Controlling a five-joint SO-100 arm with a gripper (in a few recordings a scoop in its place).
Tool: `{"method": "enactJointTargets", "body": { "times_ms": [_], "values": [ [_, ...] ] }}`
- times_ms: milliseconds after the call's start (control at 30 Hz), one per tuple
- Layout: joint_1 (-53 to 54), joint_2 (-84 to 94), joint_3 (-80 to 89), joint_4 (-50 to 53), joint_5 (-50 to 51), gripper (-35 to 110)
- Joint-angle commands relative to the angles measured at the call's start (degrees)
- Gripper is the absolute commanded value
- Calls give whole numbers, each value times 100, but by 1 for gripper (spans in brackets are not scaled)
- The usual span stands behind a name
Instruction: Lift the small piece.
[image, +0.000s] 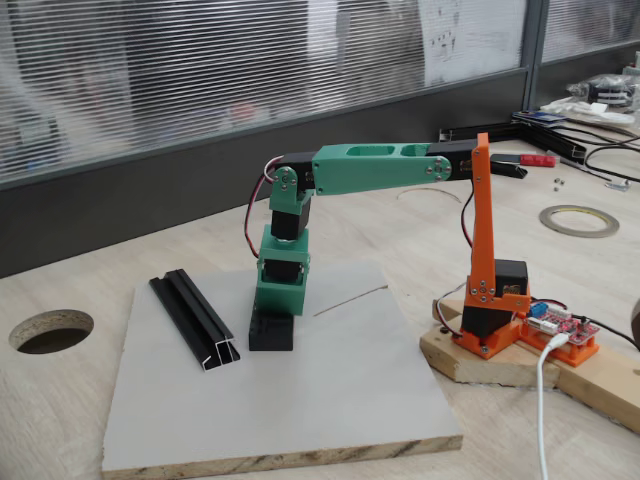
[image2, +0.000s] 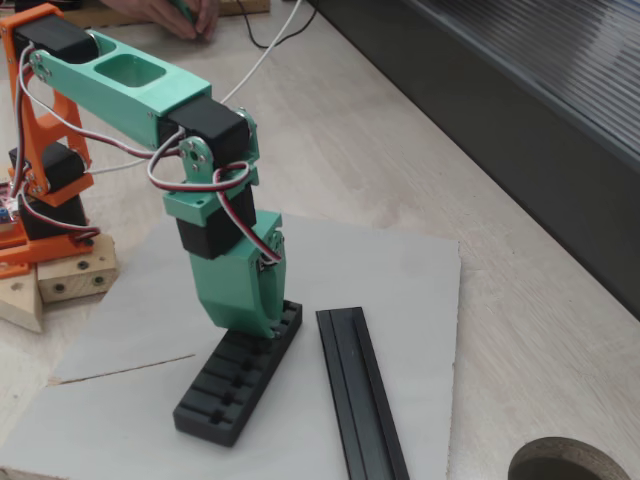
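My green gripper (image: 274, 308) points straight down, with its tips on the far end of the black ribbed block (image2: 232, 388). In a fixed view the gripper (image2: 262, 322) has its two fingers close together with a thin dark gap between them. Their tips press into the block's top, so I cannot tell whether they hold anything. The small piece is hidden; no silvery bit shows around the tips or on the block (image: 270, 331).
A long black channel rail (image: 195, 320) lies on the grey board (image: 330, 400), just beside the block (image2: 360, 395). The arm's orange base (image: 492, 322) stands at the board's right edge. A round hole (image: 50, 330) is cut in the table. A person's hand (image2: 185, 15) rests at the top.
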Motion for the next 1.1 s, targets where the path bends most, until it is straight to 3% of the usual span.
{"method": "enactJointTargets", "body": {
  "times_ms": [0, 567, 1067],
  "values": [
    [53, 105, -9, 35, -53, 7],
    [53, 149, -18, 35, -70, 7],
    [105, 1222, -9, 44, -9, 7]
  ]
}}
